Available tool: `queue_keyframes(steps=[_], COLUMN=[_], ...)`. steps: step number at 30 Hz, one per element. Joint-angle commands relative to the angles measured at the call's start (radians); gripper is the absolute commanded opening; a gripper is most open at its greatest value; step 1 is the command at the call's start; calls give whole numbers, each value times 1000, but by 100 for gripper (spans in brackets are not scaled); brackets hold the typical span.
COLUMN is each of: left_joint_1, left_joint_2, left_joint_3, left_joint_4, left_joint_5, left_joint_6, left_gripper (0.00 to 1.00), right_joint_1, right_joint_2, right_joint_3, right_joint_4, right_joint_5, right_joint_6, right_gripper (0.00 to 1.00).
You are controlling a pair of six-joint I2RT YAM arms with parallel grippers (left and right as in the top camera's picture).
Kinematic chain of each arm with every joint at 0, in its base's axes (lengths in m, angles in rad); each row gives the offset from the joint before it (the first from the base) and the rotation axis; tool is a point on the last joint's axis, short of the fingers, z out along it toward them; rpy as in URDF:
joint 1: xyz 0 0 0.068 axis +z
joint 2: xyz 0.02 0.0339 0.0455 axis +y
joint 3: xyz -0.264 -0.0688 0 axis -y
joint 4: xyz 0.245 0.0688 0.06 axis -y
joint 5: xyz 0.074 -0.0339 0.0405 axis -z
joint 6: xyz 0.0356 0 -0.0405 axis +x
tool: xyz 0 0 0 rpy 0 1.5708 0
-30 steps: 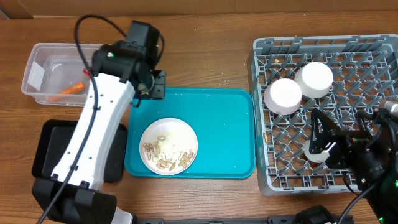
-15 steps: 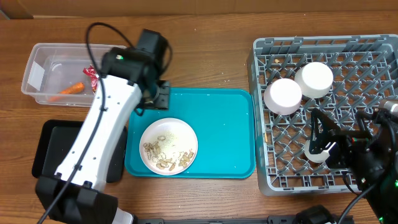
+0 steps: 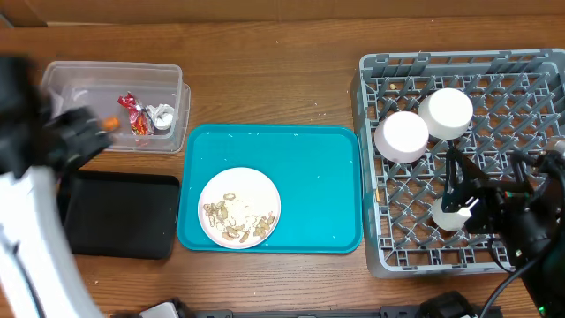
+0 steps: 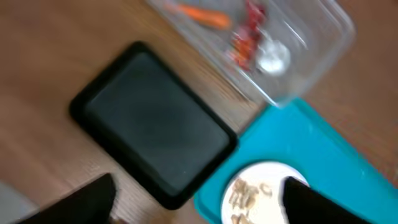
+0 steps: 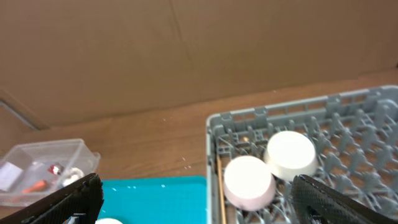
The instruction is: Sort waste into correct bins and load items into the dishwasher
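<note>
The clear tub at the back left holds a carrot piece, a red wrapper and a white tissue. In front of it lies the black tray. A white plate with beige scraps sits on the teal tray. My left gripper hangs open over the black tray, nothing between its fingers; overhead the arm is a blur at the left edge. Three white bowls sit in the grey rack. Chopsticks lie along its left wall. My right gripper stands open over the rack.
The teal tray lies mid-table between the bins and the rack. Bare wood runs behind it. A brown cardboard wall closes off the far side.
My left arm has swung fast from the teal tray's back left corner toward the left front, and its jaws have opened. The wrapper and tissue now show in the tub. The right arm has hardly moved.
</note>
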Motion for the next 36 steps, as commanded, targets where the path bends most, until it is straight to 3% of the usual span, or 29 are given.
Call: queue_keyframes(steps=[1, 6, 14, 23, 27, 31, 36], left_joint_1=[147, 222, 222, 222, 222, 194, 46], left_joint_2=[-51, -49, -44, -44, -44, -37, -25], left_joint_3=[20, 20, 19, 19, 19, 19, 19], left_joint_4=[-10, -25, -26, -39, -38, 1, 7], left_joint_5=[3, 2, -6, -6, 71, 321, 418], left_joint_6=[-98, -115, -115, -97, -115, 82, 236], left_gripper=[100, 100, 100, 100, 100, 100, 96], right_joint_1=[-1, -1, 0, 75, 92, 80, 34], right_joint_2=[5, 85, 430, 796, 819, 762, 582], right_joint_3=[6, 5, 5, 5, 6, 10, 48], right_joint_4=[42, -12, -143, -22, -9, -24, -53], right_joint_5=[-99, -252, -423, -619, -611, -484, -291], right_joint_6=[4, 5, 4, -92, -91, -50, 54], right_gripper=[100, 100, 100, 97, 97, 100, 100])
